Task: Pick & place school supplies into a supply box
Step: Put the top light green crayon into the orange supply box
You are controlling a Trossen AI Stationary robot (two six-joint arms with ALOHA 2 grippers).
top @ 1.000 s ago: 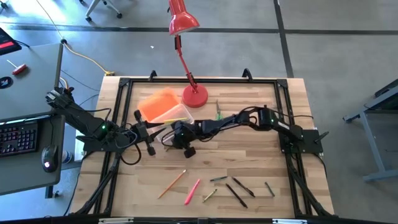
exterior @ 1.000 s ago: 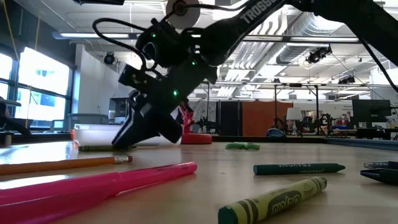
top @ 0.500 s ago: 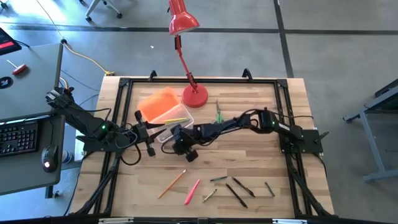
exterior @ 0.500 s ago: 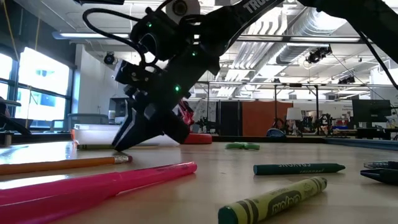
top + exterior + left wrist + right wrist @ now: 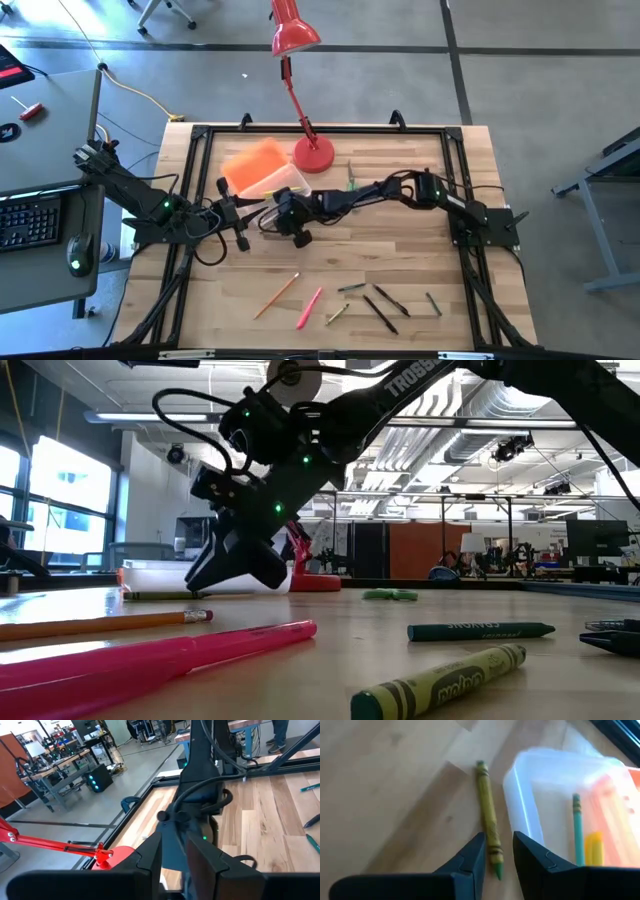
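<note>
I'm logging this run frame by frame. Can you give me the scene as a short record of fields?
right gripper: open, above an olive crayon beside the supply box
left gripper: waits at the table's left, near the box
box contents: teal crayon, yellow item
loose supplies: pink marker, pencil, others along the front edge
red lamp: behind the box

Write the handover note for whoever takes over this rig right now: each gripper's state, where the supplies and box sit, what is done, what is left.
Right gripper: low over the table beside the supply box, fingers a little apart, straddling the tip of an olive crayon lying just outside the box wall; not gripped.
Left gripper: waiting at the table's left, fingers slightly apart, holding nothing.
Done: a teal crayon and a yellow item lie in the box.
Left: the olive crayon, the pencil, pink marker and other pens along the table's near edge, and a green item by the red lamp.
</note>
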